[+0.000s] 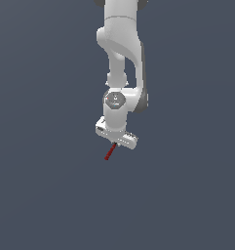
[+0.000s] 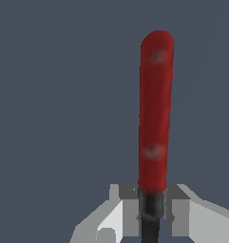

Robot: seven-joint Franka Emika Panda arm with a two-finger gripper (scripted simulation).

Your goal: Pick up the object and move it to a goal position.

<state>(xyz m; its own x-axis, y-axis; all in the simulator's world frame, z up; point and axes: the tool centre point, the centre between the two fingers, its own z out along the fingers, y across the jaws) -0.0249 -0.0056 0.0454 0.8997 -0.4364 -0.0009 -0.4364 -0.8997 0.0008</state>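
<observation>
claw (image 2: 150,211): nearest the wrist camera; we see its two grey fingers (image 2: 180,209) pressed in on the rod's black end, one on each side, so it is clamped on the rod.
rod (image 2: 155,109): red shaft sticks straight out beyond the fingertips, black end sits between them; in the exterior view it pokes out below the claw (image 1: 115,142), tilted, well clear of anything else.
handling: we judge it light and stiff, thin and smooth, so liable to swivel or slip in the pinch; no sign it is fragile.
where to hold: the black end, as now; we'd say nearer the shaft's middle would swing less.
count: one rod, one claw, two fingers, one arm (image 1: 120,53).
goal: no marker visible in either view, we cannot place it.
</observation>
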